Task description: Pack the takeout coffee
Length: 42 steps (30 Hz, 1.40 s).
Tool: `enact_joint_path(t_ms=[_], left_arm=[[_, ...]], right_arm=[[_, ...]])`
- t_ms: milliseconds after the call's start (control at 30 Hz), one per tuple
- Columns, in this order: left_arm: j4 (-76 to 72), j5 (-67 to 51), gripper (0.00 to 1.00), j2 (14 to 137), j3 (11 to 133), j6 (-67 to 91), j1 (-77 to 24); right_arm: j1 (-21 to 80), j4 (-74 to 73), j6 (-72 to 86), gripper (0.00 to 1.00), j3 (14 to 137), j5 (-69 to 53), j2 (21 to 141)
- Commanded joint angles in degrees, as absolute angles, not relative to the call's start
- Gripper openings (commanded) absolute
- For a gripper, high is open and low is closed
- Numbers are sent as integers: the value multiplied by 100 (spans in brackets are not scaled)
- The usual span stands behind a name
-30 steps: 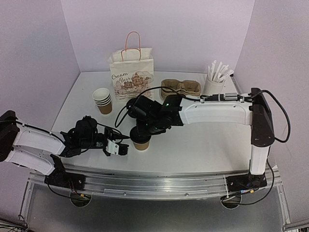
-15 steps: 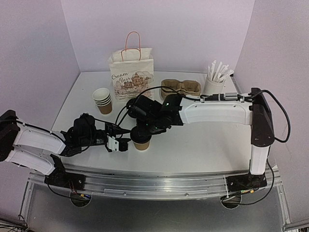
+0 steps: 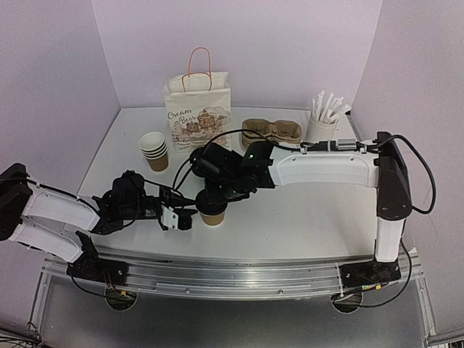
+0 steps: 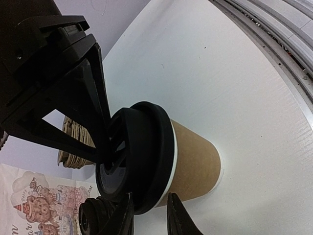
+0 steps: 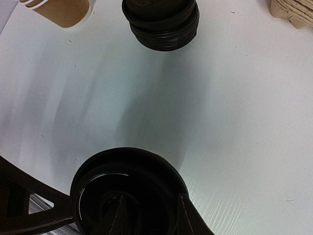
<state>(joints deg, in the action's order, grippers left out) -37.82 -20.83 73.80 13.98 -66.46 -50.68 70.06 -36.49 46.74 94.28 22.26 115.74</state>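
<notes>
the takeout coffee (image 3: 212,215), a small brown paper cup with a black lid (image 4: 142,152) seated on it, stood upright on the white table (image 3: 304,210) toward the near edge, left of the middle. the right gripper (image 3: 210,197) hung directly over it, arm stretched across from the right side; from the right wrist its fingers (image 5: 187,215) lay over the lid's top, one near the rim and one further in, and i could not tell whether they were clamped on the lid or only resting against it. the left gripper (image 3: 185,217) reached in low from the left, level with the cup's top. in the left wrist view its two fingertips (image 4: 128,208) stood a narrow gap apart with the lid's outer rim showing in that gap, though whether they pinched the rim could not be told. behind the cup, a stack of black lids (image 5: 160,22) sat on the table, with a stack of lidless brown cups (image 3: 154,151) further left. a printed paper bag (image 3: 197,116) with pink handles stood upright at the back, nested cardboard cup carriers (image 3: 270,131) lay just to its right, and a white cup of wrapped straws (image 3: 320,127) stood at the back right, well apart from the coffee.
</notes>
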Motion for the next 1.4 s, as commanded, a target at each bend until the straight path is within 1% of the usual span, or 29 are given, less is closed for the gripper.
enact_joint_path(t_ms=[0, 200, 400, 733, 1133, 1367], left_arm=[[-3473, -2251, 23, 7521, 1619, -6776, -5067], [-3052, -2259, 22, 7642, 1781, -7007, -5054], [-2461, -2350, 12, 7707, 1601, -7515, -5054], [-1862, -2518, 13, 7796, 1514, -8111, -5054], [-1506, -2646, 14, 8015, 1526, -8183, -5054], [-1526, -2741, 14, 8113, 1466, -8083, -5054]], right_arm=[[7031, -3807, 4631, 31, 9537, 2157, 11732], [7037, -3812, 4606, 31, 9594, 2108, 11782], [7037, -3809, 4689, 30, 9592, 2032, 11835], [7038, -3766, 4945, 29, 9276, 2057, 11738], [7093, -3097, 5372, 28, 8198, 2143, 11542], [7103, -3052, 5126, 28, 8278, 2099, 11589]])
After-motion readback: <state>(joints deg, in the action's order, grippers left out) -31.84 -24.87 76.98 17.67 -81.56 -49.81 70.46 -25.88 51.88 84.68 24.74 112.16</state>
